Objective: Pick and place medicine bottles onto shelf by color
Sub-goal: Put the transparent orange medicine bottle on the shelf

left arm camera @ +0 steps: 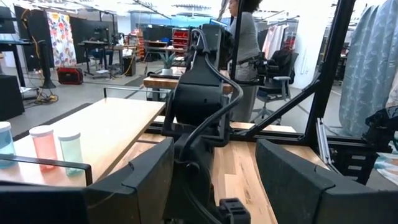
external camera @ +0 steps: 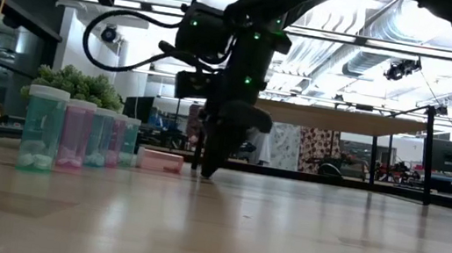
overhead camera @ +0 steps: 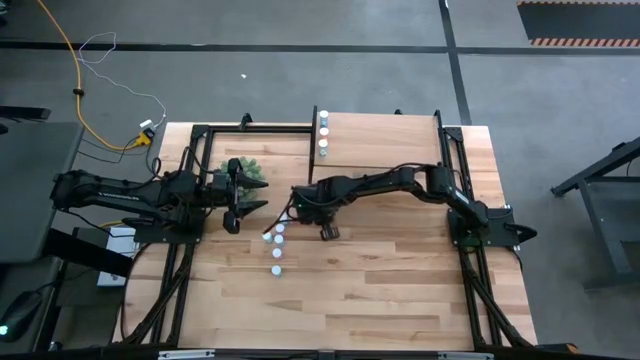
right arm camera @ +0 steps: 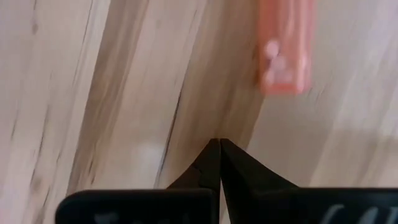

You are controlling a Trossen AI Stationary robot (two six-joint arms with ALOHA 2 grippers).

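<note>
Right gripper pressed together, tips at the tabletop just short of a toppled pink bottle. Risk: shut fingers nudge and roll it away. Left gripper spread, empty, beside plant

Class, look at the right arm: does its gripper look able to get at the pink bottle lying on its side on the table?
Probably yes. The right gripper is shut with its tips near the tabletop, and the tipped pink bottle lies just ahead with bare wood between. It must open first.
</note>
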